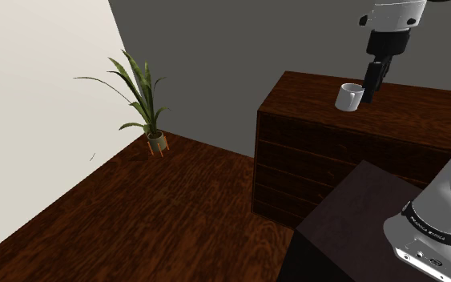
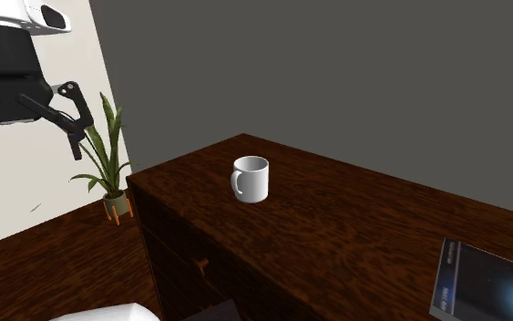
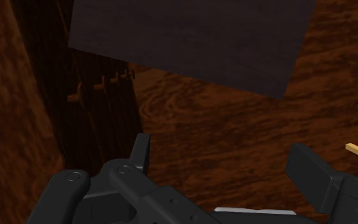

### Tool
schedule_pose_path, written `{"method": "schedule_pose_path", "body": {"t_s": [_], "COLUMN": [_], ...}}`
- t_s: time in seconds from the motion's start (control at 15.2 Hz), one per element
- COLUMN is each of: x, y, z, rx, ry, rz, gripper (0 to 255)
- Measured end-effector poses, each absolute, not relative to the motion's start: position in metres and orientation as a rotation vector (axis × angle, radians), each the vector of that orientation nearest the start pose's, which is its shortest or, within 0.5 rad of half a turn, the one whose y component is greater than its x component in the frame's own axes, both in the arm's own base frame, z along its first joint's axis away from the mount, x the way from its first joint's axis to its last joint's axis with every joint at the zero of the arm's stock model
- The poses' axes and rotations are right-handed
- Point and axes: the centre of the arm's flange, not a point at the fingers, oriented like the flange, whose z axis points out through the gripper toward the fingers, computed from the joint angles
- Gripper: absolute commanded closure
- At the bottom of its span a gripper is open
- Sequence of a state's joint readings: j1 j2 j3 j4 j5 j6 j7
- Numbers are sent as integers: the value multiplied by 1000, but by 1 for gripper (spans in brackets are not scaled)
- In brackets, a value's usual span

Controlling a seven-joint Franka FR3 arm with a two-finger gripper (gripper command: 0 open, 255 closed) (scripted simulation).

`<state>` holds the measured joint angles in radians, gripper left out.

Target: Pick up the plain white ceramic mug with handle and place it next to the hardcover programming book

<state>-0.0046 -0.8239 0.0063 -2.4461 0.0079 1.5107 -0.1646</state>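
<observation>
Mug [image 2: 251, 180], white, stands upright on the dark wooden dresser [image 2: 354, 246], about midway between its front and back edges and well apart from the book [image 2: 487, 287]. The gripper [image 2: 26, 157] hangs higher, off to the second exterior view's left and clear of the mug, fingers spread wide, holding nothing.

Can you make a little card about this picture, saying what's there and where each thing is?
mug: white mug with a handle, upright on the dark wooden dresser
book: dark hardcover book, flat on the dresser, apart from the mug
gripper: black two-finger gripper, open, empty, up in the air, not touching the mug
plant: green potted plant on the wooden floor
</observation>
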Motion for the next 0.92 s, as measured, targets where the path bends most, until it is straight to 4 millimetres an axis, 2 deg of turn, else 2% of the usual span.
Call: {"method": "schedule_pose_path", "body": {"t_s": [0.07, 0.2, 0.92], "x": [287, 292, 341], "y": [2, -13, -136], "z": [555, 552, 512], "rx": [-3114, -3113, -3111], "ry": [-256, -259, -293], "rz": [173, 173, 175], "gripper": [0, 0, 0]}}
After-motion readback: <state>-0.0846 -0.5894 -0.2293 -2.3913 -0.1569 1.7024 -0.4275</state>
